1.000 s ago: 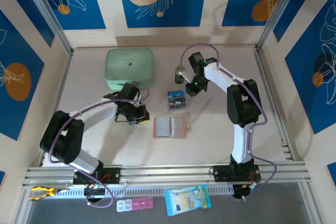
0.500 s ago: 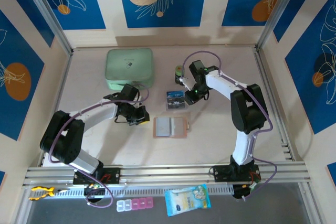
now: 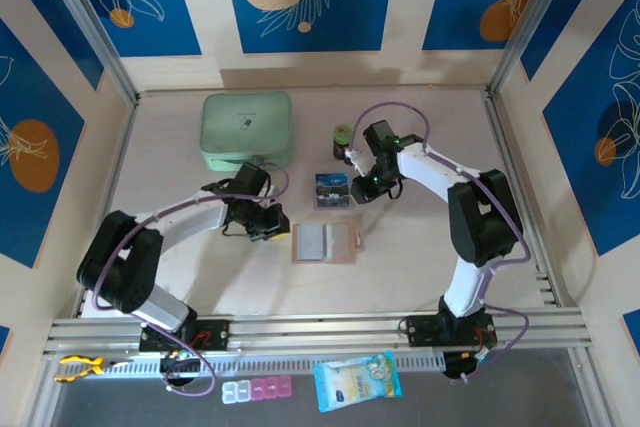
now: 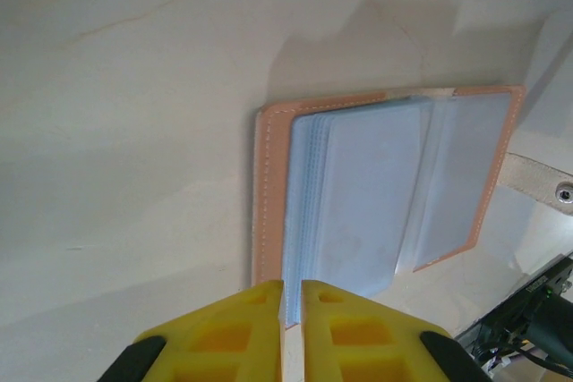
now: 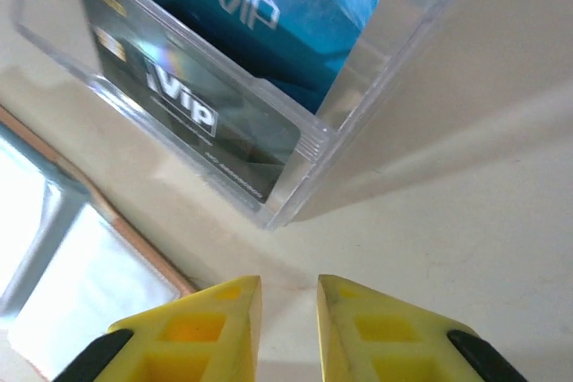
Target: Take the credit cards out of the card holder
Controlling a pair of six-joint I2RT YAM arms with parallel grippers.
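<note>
Two cards [image 5: 206,127]: seen standing in the clear box [image 5: 376,69], both marked VIP, one bright blue and one dark; in the top view the box sits just above the card holder [image 3: 324,243].
Card holder: laid open on the table [image 3: 390,277] at the middle of the top view, with the snap tab to the right and pale clear sleeves fanned inside.
Left end effector [image 4: 293,310]: the fingers are drawn almost together with only a thin slit between them, and nothing is seen to be held; it is placed at the holder's left border.
Right end effector [image 5: 288,310]: parted a little and empty, held over bare table between the box's corner and the holder's upper edge.
Step in hand: judged to be a reach into the holder for any card not yet taken out.
Doing it well: the leather border should be pinned so the holder is not dragged. A card should be pinched at its exposed edge and drawn along its sleeve, not lifted, since thin plastic is likely to cling.
Hard to make out: whether any sleeve holds a card cannot be told, as all look pale and blank. Whether the left fingertips touch the sleeve edge is cut off at the bottom of the frame.
</note>
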